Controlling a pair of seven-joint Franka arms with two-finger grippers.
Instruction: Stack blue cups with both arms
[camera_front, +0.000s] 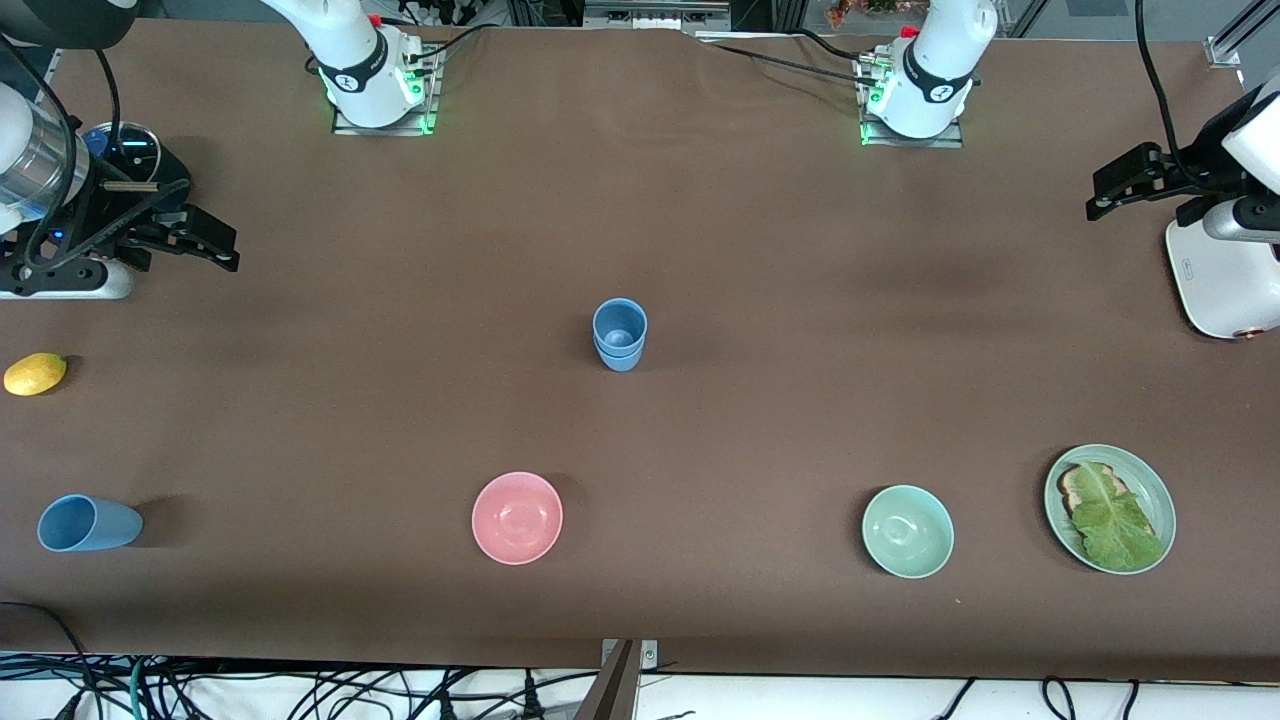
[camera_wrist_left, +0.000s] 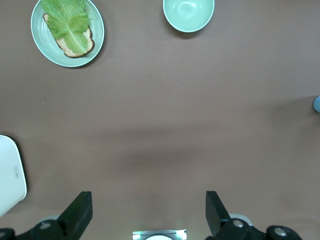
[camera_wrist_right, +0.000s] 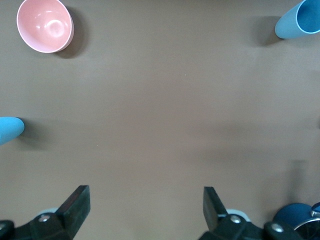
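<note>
Two blue cups (camera_front: 620, 335) stand nested one inside the other at the middle of the table; the right wrist view catches them at its edge (camera_wrist_right: 10, 129), and the left wrist view shows only a sliver (camera_wrist_left: 317, 104). A third blue cup (camera_front: 88, 523) (camera_wrist_right: 300, 20) lies on its side at the right arm's end, close to the front camera. My right gripper (camera_front: 225, 248) (camera_wrist_right: 146, 207) hangs open over bare cloth at the right arm's end, holding nothing. Over bare cloth at the left arm's end my left gripper (camera_front: 1098, 195) (camera_wrist_left: 148, 210) is open and holds nothing.
A pink bowl (camera_front: 517, 517) and a pale green bowl (camera_front: 907, 531) sit nearer the front camera than the nested cups. A green plate (camera_front: 1160, 495) with toast and lettuce lies beside the green bowl. A lemon (camera_front: 35, 373) and a white device (camera_front: 1225, 285) sit at the table's ends.
</note>
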